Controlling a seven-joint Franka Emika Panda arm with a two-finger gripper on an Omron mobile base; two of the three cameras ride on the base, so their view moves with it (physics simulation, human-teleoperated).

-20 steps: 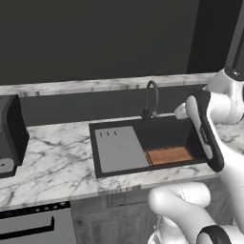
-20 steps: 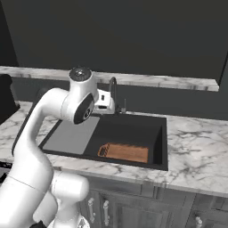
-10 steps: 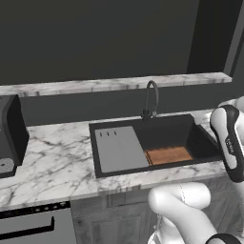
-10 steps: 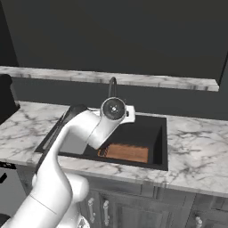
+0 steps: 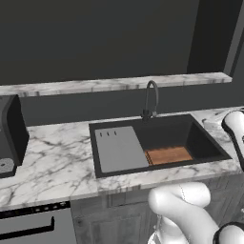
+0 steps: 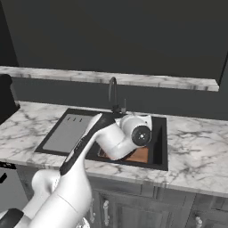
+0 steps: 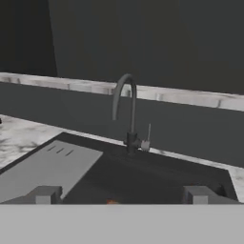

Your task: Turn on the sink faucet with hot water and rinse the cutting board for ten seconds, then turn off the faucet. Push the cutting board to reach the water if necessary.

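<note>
The sink (image 5: 200, 143) is a black basin set in a white-grey marbled worktop (image 5: 52, 167); inside it, at its left end, lies a plain flat grey slab (image 5: 119, 148) marked with three short dark slots, and toward its right front a warm brown cutting board (image 5: 167, 155) with fine striped grain. Behind the sink, the sink faucet (image 5: 151, 99) is dark metal with a small lighter grey lever, set against a dark grey wall crossed by a marbled white-grey ledge (image 5: 114, 84). The arm (image 6: 89, 169) in front of the sink is white with dark joints, and the fingertips (image 7: 45, 194) of its claw (image 7: 121, 194) are grey.
</note>
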